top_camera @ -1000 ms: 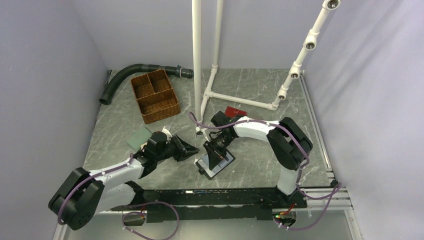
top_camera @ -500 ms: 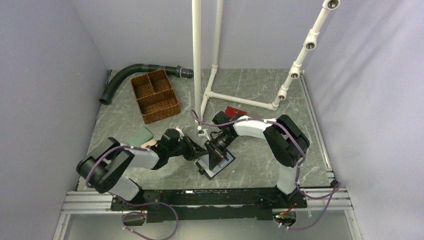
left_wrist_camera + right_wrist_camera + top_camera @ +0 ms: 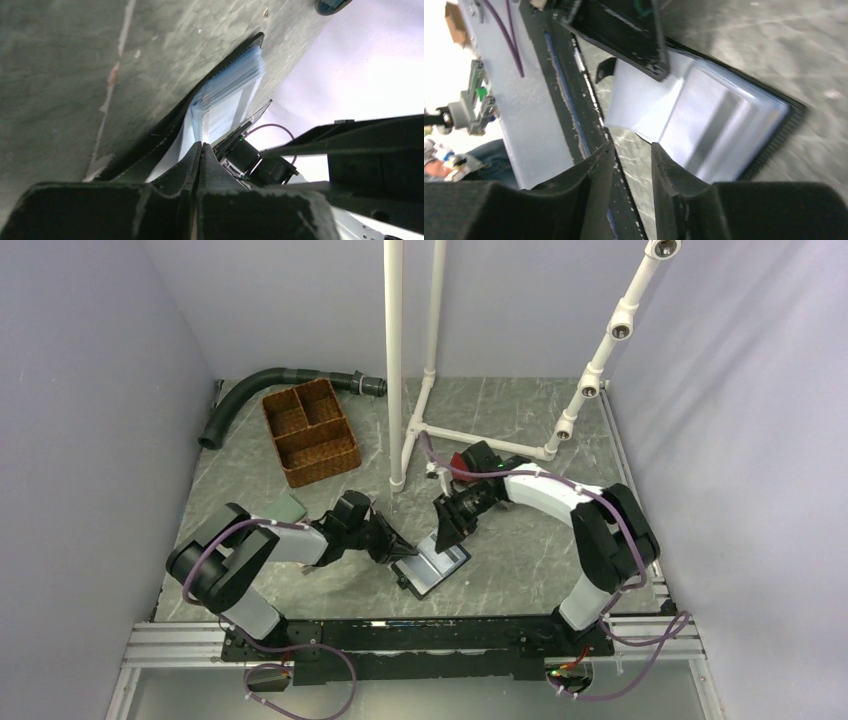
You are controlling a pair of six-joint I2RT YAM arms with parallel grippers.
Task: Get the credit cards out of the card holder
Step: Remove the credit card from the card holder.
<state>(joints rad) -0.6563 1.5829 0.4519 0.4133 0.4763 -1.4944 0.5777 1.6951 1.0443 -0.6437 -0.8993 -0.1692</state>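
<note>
The card holder [image 3: 436,566] lies open on the table near the front, black-edged with a light blue panel facing up. It also shows in the left wrist view [image 3: 227,100] and the right wrist view [image 3: 704,115]. My left gripper [image 3: 405,549] is shut, its tips [image 3: 201,146] resting at the holder's left edge. My right gripper [image 3: 443,531] hovers at the holder's far edge, its jaws a little apart and empty [image 3: 631,147]. No orange-yellow or dark credit card shows; the tan panel is hidden.
A green wallet [image 3: 280,508] lies just behind my left arm. A red wallet [image 3: 457,461] peeks out by my right wrist. A wicker basket [image 3: 310,432], a black hose [image 3: 255,388] and a white pipe frame [image 3: 480,440] stand further back.
My left gripper has reached right to the holder's left edge. My right gripper has pulled back from over the holder toward its far edge, and the right arm has swung right.
</note>
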